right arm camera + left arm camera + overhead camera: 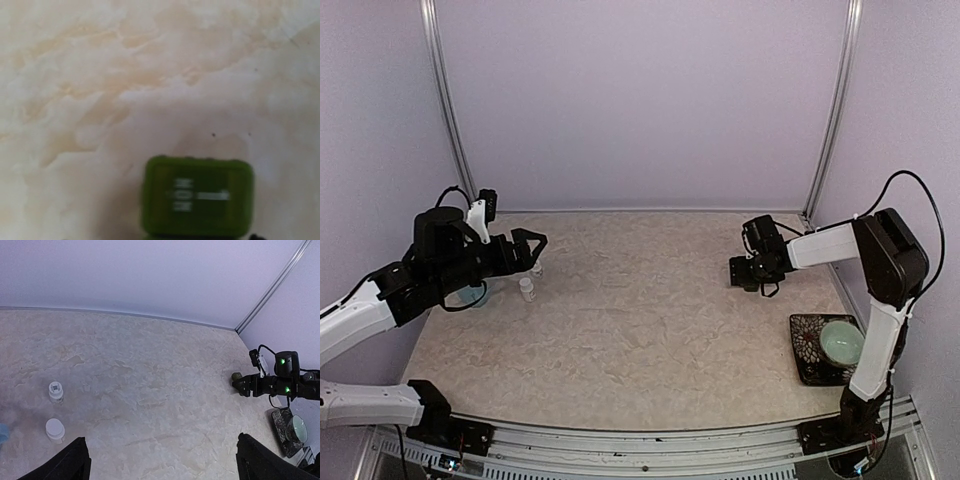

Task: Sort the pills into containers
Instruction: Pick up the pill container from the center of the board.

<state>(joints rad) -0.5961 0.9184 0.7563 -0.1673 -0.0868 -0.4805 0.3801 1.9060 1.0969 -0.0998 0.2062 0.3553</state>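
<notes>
The dark green pill box [198,196] fills the lower middle of the right wrist view, its one visible lid shut. It also shows in the left wrist view [236,376], poking out past my right gripper's tip. My right gripper [738,272] is low over the table at the right and is closing on the pill box; its fingers are hidden. Two small white pill bottles [527,288] [537,268] stand at the left. My left gripper [532,244] hovers open and empty well above the table. No loose pills show.
A light blue mug [470,295] stands partly hidden under my left arm. A pale green bowl [842,340] sits on a dark patterned tray [805,350] at the near right. Walls close the back and both sides.
</notes>
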